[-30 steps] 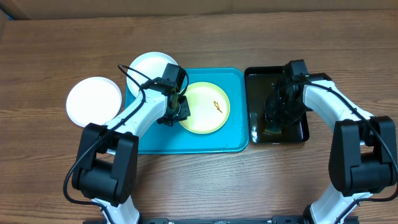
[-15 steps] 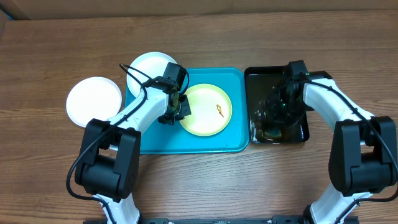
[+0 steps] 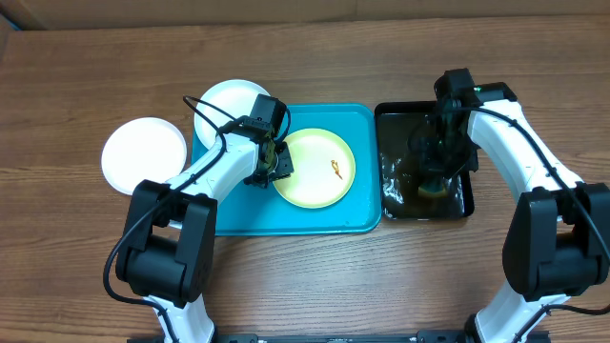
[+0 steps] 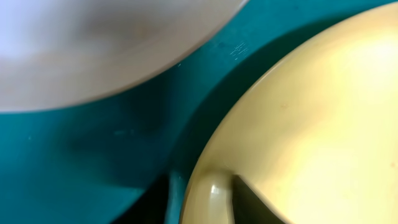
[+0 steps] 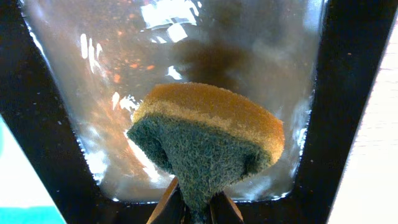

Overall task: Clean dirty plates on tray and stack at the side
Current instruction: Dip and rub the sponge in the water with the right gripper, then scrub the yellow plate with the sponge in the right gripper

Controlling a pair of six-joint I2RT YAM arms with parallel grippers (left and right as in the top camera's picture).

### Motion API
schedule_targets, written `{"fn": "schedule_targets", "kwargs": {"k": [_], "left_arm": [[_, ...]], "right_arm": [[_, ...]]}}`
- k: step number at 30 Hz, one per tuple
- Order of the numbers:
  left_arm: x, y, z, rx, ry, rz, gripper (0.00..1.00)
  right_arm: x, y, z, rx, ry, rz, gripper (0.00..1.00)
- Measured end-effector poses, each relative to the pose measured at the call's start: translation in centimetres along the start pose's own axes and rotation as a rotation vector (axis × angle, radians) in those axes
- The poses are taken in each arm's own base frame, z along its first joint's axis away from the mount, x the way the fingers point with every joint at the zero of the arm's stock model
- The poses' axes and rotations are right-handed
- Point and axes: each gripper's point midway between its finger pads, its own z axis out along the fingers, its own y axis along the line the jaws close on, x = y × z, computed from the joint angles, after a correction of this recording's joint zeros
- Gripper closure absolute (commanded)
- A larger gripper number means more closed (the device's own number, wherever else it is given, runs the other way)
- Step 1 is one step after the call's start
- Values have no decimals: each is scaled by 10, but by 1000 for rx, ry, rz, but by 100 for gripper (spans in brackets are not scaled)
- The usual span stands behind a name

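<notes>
Mid-worktop, left pincer (image 3: 276, 164) straddles the rim of the pale yellow-green plate (image 3: 315, 176) on the turquoise tray (image 3: 286, 219); toward the right edge, right pincer (image 5: 194, 208) pinches a sponge (image 5: 208, 134) over the black tray (image 3: 379, 143). Scrubbing pressure could skid the ungripped plate

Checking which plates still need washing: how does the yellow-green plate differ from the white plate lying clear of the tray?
The yellow-green plate lies on the turquoise tray; the white plate sits on the table. The yellow-green plate bears an orange-brown smear; the white plate looks clean. The left hand straddles the yellow-green plate's rim; nothing touches the white one. Both are round, similar in size.
</notes>
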Motion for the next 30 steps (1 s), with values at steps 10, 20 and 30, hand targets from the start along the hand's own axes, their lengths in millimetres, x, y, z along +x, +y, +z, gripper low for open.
{"fn": "schedule_targets", "kwargs": {"k": [10, 20, 30], "left_arm": [[26, 12, -5, -53, 113, -51, 71], [28, 14, -4, -59, 122, -77, 96], [25, 9, -6, -39, 117, -53, 96]], "right_arm": [[-10, -1, 0, 7, -41, -13, 96], [-18, -4, -1, 63, -78, -68, 96], [-27, 8, -26, 200, -135, -157, 96]]}}
